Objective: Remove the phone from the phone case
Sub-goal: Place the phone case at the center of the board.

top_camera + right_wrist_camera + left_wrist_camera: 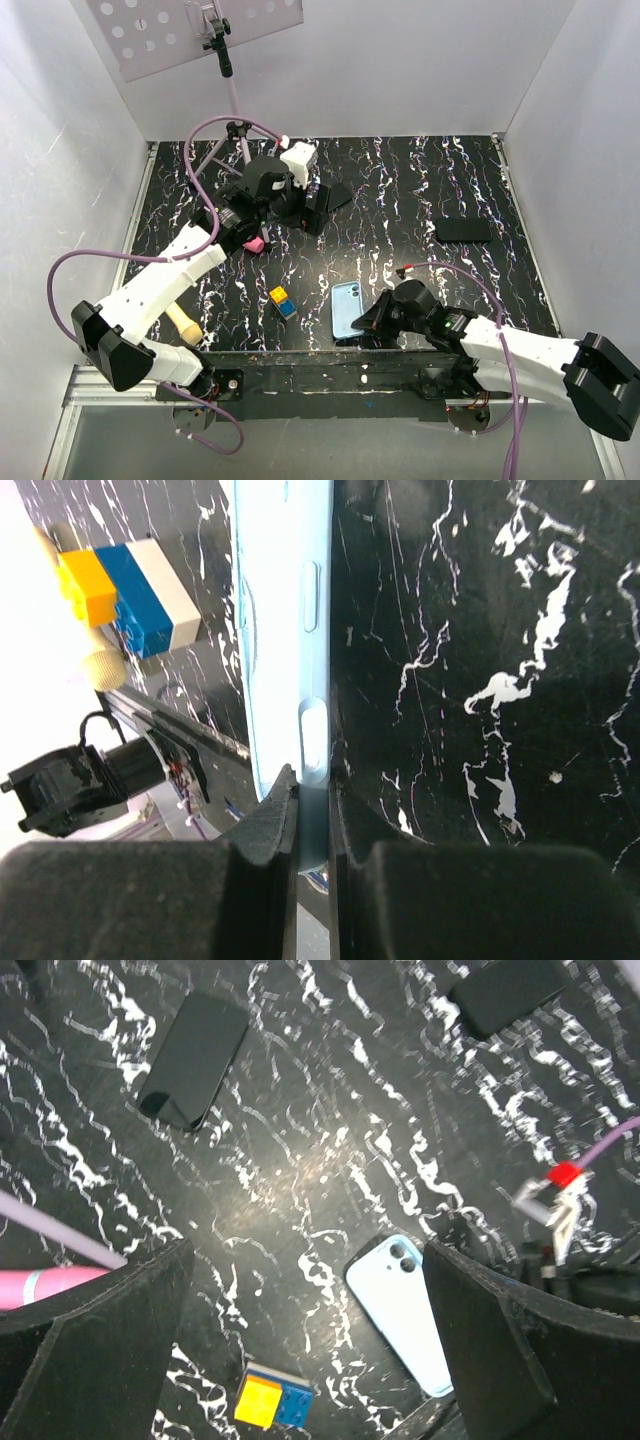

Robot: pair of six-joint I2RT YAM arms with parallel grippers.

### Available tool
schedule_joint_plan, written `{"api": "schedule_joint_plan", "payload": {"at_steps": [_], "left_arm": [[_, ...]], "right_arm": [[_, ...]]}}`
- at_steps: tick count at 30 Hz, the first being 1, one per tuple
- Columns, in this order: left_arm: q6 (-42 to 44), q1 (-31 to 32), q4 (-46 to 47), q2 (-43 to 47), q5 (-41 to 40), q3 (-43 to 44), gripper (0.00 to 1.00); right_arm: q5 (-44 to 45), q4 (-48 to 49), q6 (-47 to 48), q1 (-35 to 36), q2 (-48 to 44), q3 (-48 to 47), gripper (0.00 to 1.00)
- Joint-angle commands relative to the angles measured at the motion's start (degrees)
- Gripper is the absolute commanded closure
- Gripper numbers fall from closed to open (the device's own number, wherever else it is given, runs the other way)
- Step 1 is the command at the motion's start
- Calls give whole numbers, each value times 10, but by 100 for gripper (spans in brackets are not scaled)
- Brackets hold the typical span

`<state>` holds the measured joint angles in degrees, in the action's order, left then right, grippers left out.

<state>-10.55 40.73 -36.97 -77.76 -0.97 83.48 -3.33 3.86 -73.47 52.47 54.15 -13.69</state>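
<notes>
Left wrist view gives the clearest look at the phone (193, 1060): a black glossy slab lying flat on the bench (330, 1140), well apart from the phone case (405, 1315). The case shows its pale blue inside and camera cutout upward, so its back is hidden. With the phone lying elsewhere, it is empty. The right hand (312, 805) pinches the case's side wall at its near end, close to a button slot. Whether the case lies fully flat or is tipped on that edge cannot be told. The left hand (305, 1270) is spread wide and holds nothing, hanging over the bench between phone and case. A pair of toy blocks (272, 1400) sits just beside the case, and a second dark slab (505, 990) lies farther right; what that one is cannot be told. The separation looks done, so the step in hand is probably a clean finish. The left arm should rise straight up so a finger does not clip the phone. The right hand should lay the case flat before letting go, and should part its fingers without dragging the shell into the blocks.
</notes>
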Motion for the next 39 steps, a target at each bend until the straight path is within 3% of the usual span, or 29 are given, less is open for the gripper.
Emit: {"api": "schedule_joint_plan", "payload": {"at_steps": [1,4,10,16,18,24,31,34,39], "left_arm": [[16,1,51,47,-45,-58,2],[16,0,58,66,-57,-83,2],[13,0,88,88,-97,-118,2],[-1,0,94,88,-75,-126,2],[3,1,98,92,-83,-130,2],[6,0,107,100,-94,-141,2],[0,1,106,89,-62,-139,2],[-2,1,106,93,-58,-137,3],[4,1,105,107,-76,-139,3]], "right_arm": [[87,9,-18,0,-18,-12,99],[71,21,25,-68,-13,-26,99],[-47,43,142,-318,94,-143,99],[-101,27,182,-469,359,-389,99],[-119,12,177,-489,459,-473,99],[-67,-61,171,-513,602,-642,96],[-102,-96,214,-515,597,-663,28],[-106,-181,260,-519,567,-661,26],[47,-235,350,-519,499,-618,26]]}}
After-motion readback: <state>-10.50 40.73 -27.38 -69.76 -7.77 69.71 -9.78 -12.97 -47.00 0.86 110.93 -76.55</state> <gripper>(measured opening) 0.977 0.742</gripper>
